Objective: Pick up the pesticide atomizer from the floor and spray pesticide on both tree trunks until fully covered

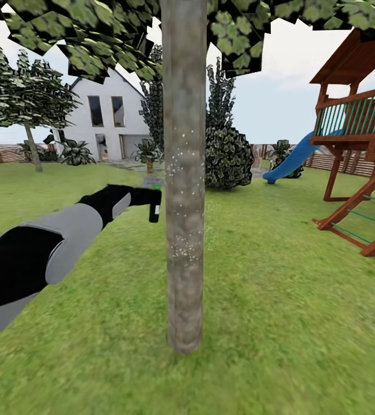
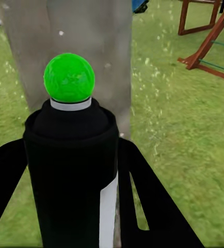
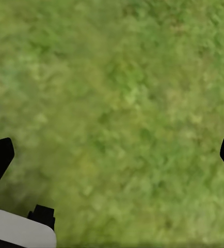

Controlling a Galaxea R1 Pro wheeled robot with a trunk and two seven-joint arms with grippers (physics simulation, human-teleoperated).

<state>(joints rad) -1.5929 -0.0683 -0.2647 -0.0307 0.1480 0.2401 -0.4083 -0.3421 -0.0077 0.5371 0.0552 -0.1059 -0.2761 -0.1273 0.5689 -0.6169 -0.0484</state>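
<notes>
Gripping pesticide atomizer [image 2: 70, 155], left end effector [image 1: 151, 199] beside speckled tree trunk [image 1: 184, 173].

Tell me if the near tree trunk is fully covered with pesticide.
Not fully. White pesticide specks dot only the middle of the tree trunk; its lower part and base look bare. The far side is hidden.

A white house [image 1: 109, 112] stood far back on the left, behind low palms [image 1: 76, 153]. A dark bush [image 1: 228, 157] sat mid-lawn. At the right rose a wooden play tower [image 1: 360, 124] with a blue slide [image 1: 291, 161] and green-runged ladder [image 1: 357, 222].
</notes>
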